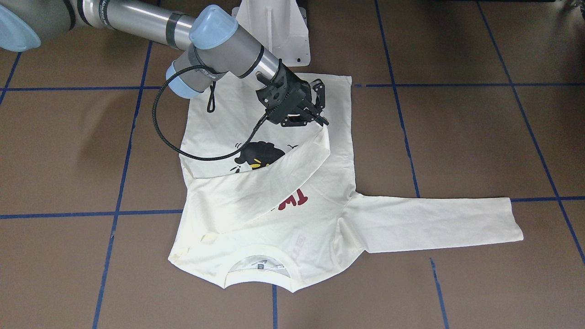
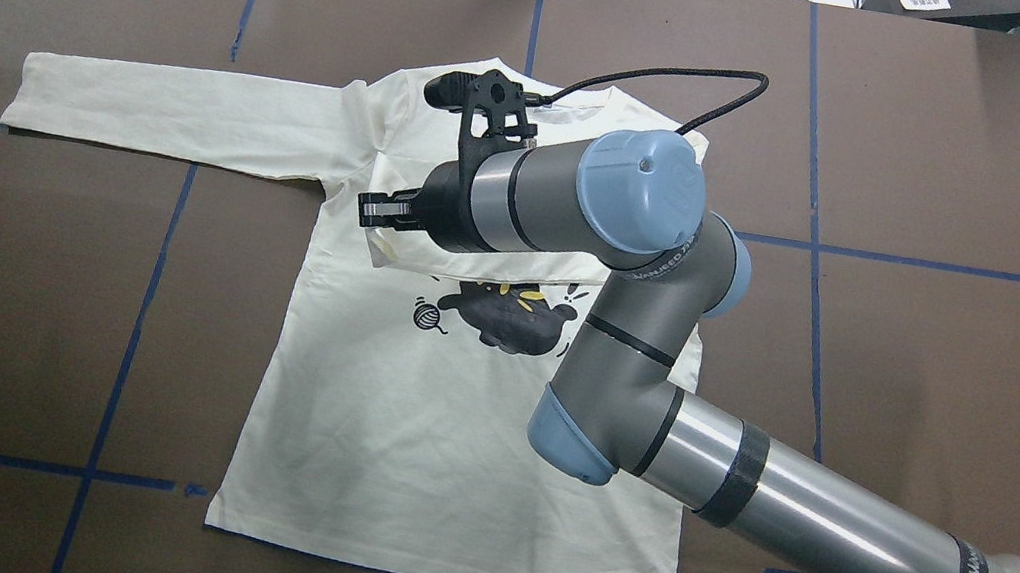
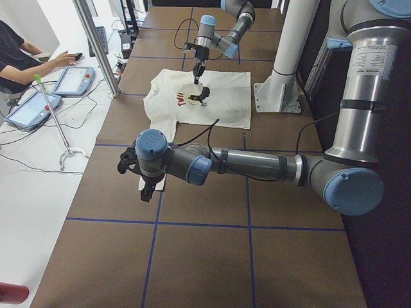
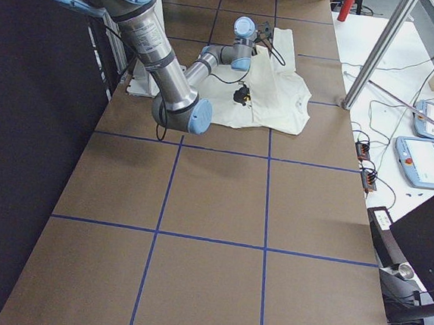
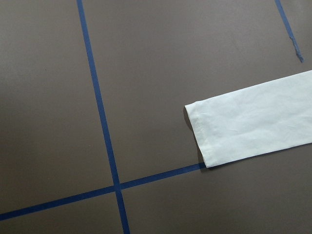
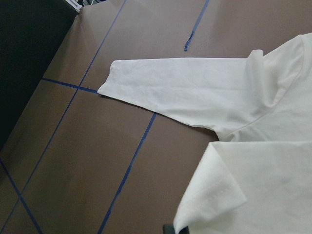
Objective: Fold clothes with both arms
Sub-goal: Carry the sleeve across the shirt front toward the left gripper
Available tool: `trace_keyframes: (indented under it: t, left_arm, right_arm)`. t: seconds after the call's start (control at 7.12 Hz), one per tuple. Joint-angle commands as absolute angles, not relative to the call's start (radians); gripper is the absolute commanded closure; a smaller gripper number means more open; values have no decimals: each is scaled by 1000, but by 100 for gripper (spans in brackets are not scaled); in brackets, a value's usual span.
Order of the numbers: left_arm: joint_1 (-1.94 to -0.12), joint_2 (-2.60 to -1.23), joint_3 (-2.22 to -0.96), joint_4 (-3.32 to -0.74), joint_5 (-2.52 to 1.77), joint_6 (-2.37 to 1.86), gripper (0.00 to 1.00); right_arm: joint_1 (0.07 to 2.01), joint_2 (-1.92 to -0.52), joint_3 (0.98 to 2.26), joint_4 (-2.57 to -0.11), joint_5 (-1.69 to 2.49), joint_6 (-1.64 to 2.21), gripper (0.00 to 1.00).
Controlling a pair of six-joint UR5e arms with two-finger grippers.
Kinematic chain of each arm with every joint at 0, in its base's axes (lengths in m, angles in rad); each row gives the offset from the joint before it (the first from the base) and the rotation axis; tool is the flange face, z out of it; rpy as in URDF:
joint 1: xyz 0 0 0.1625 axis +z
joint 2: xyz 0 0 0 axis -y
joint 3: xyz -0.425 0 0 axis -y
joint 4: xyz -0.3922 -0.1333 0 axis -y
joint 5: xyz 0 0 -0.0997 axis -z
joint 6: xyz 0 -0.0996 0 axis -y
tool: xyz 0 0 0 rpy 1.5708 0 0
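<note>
I log the cream long-sleeved T-shirt (image 2: 407,433) lying print-up at the middle of the brown table (image 1: 457,137), which is marked with blue tape lines. Its round collar (image 1: 258,250) points toward the operators' side and its hem toward the robot's base. The right gripper (image 1: 318,119) is clamped on the cuff of the folded sleeve (image 1: 274,183), which runs slantwise across the chest with that cuff raised off the cloth. The fold covers part of the black cat print (image 2: 510,317) and most of the red lettering (image 1: 295,198); I read only "TW". The neck label inside the collar and the lettering on the arm tube are too small to read. The outstretched sleeve (image 2: 182,116) lies flat toward the robot's left. The left gripper (image 3: 146,191) hangs over the sleeve end (image 5: 204,131); I cannot tell whether its fingers are apart or together.
</note>
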State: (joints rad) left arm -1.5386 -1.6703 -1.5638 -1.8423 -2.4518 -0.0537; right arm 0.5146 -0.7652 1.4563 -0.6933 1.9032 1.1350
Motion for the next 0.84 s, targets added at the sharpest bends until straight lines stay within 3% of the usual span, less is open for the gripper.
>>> trace_keyframes:
  t: [0.0, 0.14, 0.28, 0.42, 0.7]
  left_arm:
    - [-1539, -1669, -1565, -1842, -2451, -54, 0]
    - [-1539, -1669, -1563, -1842, -2451, -54, 0]
    - [-1539, -1669, -1563, -1842, -2451, -54, 0]
    - [-1539, -1669, -1563, -1842, -2451, -54, 0]
    - [-1539, -1680, -1563, -1842, -2451, -58, 0]
  right_arm:
    - [467, -761, 1466, -692, 1872, 1135, 100]
    - [439, -759, 1465, -695, 1824, 1134, 100]
    - [433, -759, 1454, -695, 1822, 1135, 88]
    - [413, -737, 1436, -695, 1809, 1135, 2]
    - [306, -661, 1357, -696, 1588, 1141, 0]
